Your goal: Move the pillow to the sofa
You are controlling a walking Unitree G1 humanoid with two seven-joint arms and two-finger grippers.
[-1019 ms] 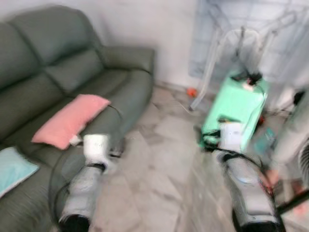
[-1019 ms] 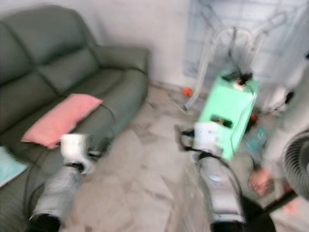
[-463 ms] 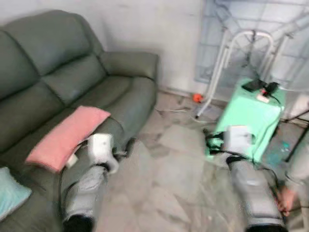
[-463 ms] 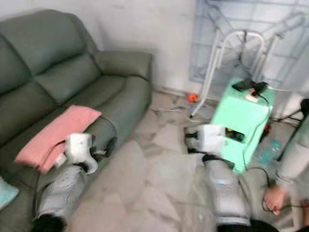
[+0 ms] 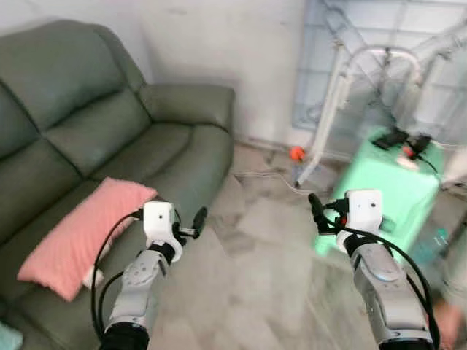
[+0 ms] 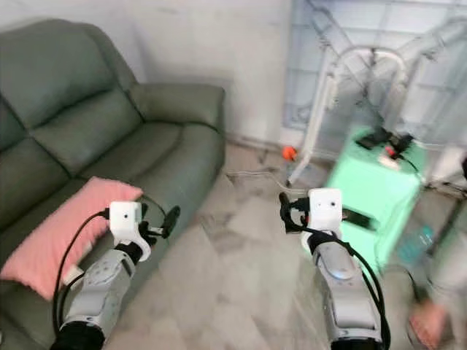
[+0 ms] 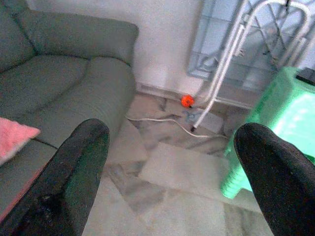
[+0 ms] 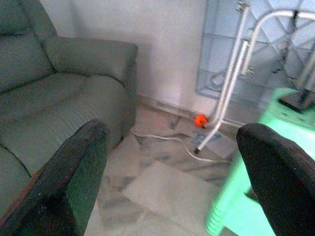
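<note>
The pink pillow [image 5: 80, 233] lies flat on the front seat cushion of the dark green sofa [image 5: 95, 138] at the left, and a corner of it shows in the left wrist view [image 7: 12, 137]. My left gripper [image 5: 195, 221] is held out over the floor just right of the pillow and the sofa's front edge, apart from both. Its fingers [image 7: 78, 162] stand wide open with nothing between them. My right gripper [image 5: 315, 211] is raised over the marble floor further right, also open and holding nothing.
A mint green plastic stool [image 5: 394, 182] with dark items on top stands at the right, near my right arm. Behind it is a white tube frame [image 5: 339, 95] against a window grille. An orange ball [image 5: 295, 153] and a white cable [image 5: 263, 175] lie on the floor. A person's foot [image 6: 430, 321] is at the lower right.
The camera has swung, shifting the whole scene and clearing the blur. Both arms have barely moved. The pillow still lies on the sofa seat.
</note>
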